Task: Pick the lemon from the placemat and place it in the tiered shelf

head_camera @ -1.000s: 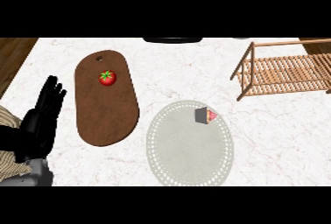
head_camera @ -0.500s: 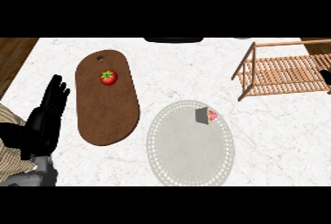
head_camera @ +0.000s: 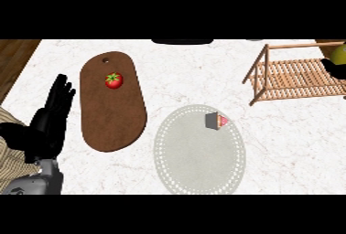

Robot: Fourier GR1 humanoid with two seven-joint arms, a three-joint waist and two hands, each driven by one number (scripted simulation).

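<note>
Since the previous frames, the lemon (head_camera: 336, 54) and the right hand (head_camera: 337, 69) have been entering view at the far right edge — I am seeing the yellow fruit over the tiered shelf (head_camera: 297, 78), with dark fingers curled beneath it. The placemat (head_camera: 197, 151) is carrying only a small wedge-shaped item (head_camera: 216, 120), so I am judging transport nearly complete; release remains. The left hand (head_camera: 52, 109) is resting open beside the cutting board (head_camera: 113, 108) on the desk (head_camera: 189, 73).
</note>
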